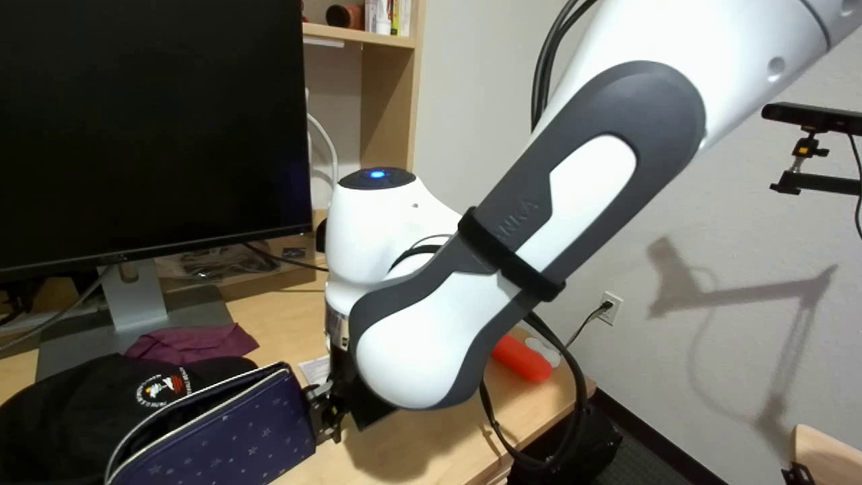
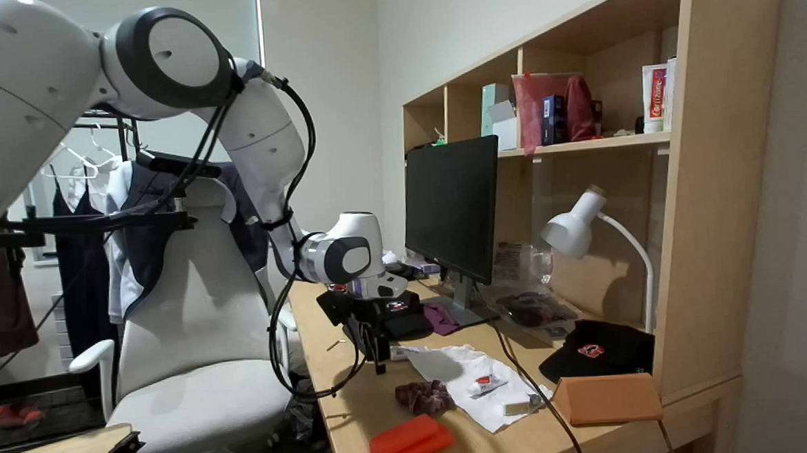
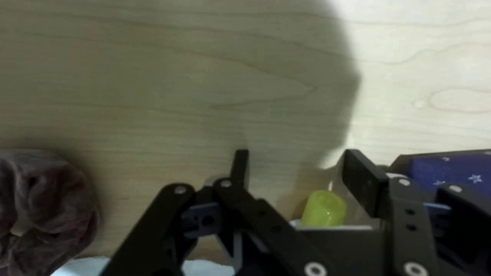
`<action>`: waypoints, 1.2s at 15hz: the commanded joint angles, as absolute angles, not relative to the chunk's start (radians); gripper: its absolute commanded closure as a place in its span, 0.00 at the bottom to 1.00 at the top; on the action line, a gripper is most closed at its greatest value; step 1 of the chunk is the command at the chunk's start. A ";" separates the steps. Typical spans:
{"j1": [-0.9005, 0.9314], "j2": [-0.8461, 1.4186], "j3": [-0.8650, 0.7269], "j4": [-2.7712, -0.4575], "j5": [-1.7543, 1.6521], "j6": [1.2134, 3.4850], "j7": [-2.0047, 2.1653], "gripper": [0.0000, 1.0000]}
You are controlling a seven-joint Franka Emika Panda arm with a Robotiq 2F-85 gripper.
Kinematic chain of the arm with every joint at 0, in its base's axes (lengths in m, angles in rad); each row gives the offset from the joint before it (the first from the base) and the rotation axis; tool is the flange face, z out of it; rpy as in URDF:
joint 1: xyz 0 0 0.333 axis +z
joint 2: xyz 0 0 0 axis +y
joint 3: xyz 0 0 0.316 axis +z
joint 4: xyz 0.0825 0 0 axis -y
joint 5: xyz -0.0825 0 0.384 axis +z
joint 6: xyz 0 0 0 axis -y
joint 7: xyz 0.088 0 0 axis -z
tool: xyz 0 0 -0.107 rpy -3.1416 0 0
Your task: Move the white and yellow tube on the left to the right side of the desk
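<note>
I was on the grabbing step, I think, and the carrying part was not done yet. In the wrist view, read like a clock, the white and yellow tube (image 3: 325, 210) showed only its yellow end, between 4 and 5 o'clock. The rest seemed hidden behind the fingers (image 3: 362, 182) and their black links. A soft brown scrunchie (image 3: 50, 203) lay on the worktop (image 3: 153, 84) between 8 and 9 o'clock, and a blue starry pouch (image 3: 456, 170) was just past 3.

To me, the next move called for getting the yellow end nearer the middle of the gap, then squeezing, lifting and taking it to the right side of the worktop. The pouch was close, so a bump could happen.

The fingers stood partly open, one near 6 o'clock and one near 4, and held nothing that I could see. The yellow end showed in that gap, nearer the 4 o'clock finger. I could not tell if they touched the tube or the pouch.
</note>
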State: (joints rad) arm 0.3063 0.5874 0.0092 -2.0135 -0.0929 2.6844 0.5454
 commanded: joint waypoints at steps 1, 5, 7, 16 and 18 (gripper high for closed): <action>0.311 0.607 0.000 -2.004 -0.072 2.713 0.498 0.15; 0.309 0.603 0.003 -1.995 -0.076 2.710 0.472 0.05; 0.306 0.606 0.007 -1.987 -0.074 2.708 0.453 0.01; 0.302 0.637 0.003 -1.943 -0.073 2.741 0.407 0.26; 0.304 0.642 0.001 -1.943 -0.071 2.752 0.407 0.40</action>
State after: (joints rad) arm 0.3049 0.6204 0.0029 -1.9578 -0.0921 2.7220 0.4439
